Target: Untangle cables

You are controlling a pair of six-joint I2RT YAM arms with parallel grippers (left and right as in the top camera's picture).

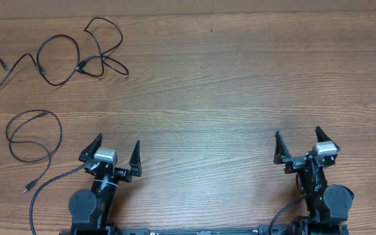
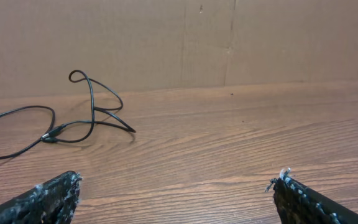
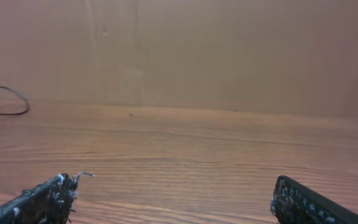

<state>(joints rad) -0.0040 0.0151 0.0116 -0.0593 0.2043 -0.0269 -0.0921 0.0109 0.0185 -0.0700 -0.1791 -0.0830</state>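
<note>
Left hand [image 1: 117,147] spread wide; right hand [image 1: 298,138] likewise, both empty.

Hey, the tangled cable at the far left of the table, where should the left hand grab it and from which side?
Probably the raised loop of the tangled cable: it arches up off the table, so there is room to close around it. Bring the open left hand down from above, straddling that strand.

We are keeping both arms at the near edge of the table [image 1: 201,98], jaws spread wide with nothing between them. The left gripper [image 1: 118,140] is sitting just right of a looped cable [image 1: 47,114]. A tangled cable [image 1: 81,64] is lying well ahead of it, to its left. The right gripper [image 1: 297,132] is sitting well apart from both.
</note>
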